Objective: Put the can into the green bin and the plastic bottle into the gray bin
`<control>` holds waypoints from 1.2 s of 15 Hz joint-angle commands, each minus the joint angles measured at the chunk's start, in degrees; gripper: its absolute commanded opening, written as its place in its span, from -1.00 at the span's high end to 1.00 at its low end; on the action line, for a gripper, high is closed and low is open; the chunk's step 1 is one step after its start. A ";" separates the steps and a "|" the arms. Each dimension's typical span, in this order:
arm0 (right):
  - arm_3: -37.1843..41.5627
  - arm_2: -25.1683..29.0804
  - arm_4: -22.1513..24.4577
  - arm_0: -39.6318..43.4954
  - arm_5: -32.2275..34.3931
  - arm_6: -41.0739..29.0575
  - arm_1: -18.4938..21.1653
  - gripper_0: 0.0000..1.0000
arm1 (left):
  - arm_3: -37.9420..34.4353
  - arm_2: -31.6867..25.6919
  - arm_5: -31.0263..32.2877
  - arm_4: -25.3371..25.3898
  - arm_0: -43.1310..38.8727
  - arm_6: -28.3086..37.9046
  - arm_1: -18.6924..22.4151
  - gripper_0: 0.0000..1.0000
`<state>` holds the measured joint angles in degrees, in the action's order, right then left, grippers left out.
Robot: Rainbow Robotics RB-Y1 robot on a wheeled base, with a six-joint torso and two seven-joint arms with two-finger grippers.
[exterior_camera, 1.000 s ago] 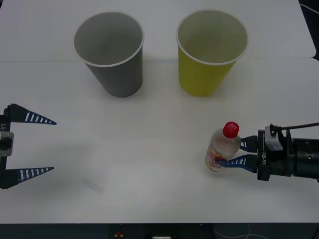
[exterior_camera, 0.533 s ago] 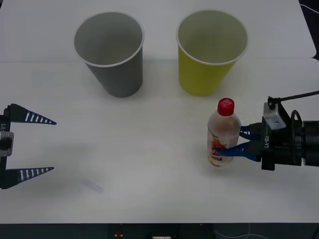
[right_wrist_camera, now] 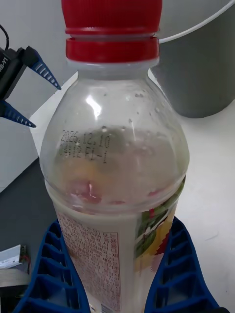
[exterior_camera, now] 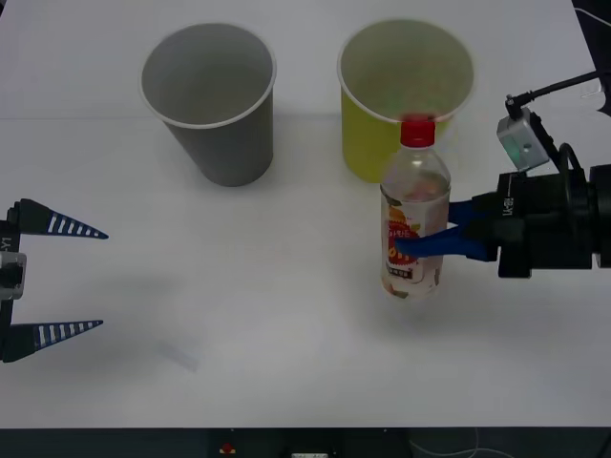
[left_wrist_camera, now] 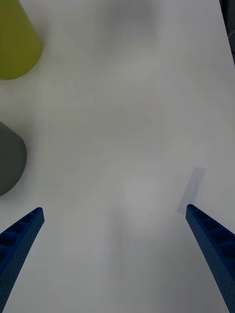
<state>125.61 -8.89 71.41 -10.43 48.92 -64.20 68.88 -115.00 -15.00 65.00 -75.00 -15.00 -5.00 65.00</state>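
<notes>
1. Change noted: over the last second the right gripper (exterior_camera: 420, 243) has raised the small clear plastic bottle with the red screw cap and orange, red and white label (exterior_camera: 414, 215) off the white bench (exterior_camera: 286, 315). A second ago the bottle stood low on the bench at the right; it now sits higher in the front view, its cap overlapping the near rim of the large yellow-green paper cup (exterior_camera: 406, 95).

2. Grip: the right jaws are pinching the bottle at its label, one blue ribbed finger (right_wrist_camera: 54, 274) on each side. The bottle hangs upright, tilted only slightly.

3. Location of task items: the bottle is in the air at the right, in front of the yellow-green cup. The large gray paper cup with the white rim (exterior_camera: 210, 100) stands at the far left, beside the yellow-green cup and well apart from the bottle. No can is visible.

4. Left gripper (exterior_camera: 57, 281): parked at the near left edge, jaws spread wide and holding nothing.

5. Assessment: the pick-up appears complete. The bottle must next travel left, past the yellow-green cup, to the gray cup; releasing where it now hangs would risk the wrong bin.
</notes>
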 commanded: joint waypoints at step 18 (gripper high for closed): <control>-39.74 -20.29 22.99 -62.78 22.71 -15.61 -27.31 1.00 | 0.00 0.00 0.00 0.00 0.00 0.00 0.00 -1.00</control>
<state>88.64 -28.19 93.10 -71.14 71.64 -79.85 43.43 -115.00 -15.00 65.00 -75.00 -15.00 -5.00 65.00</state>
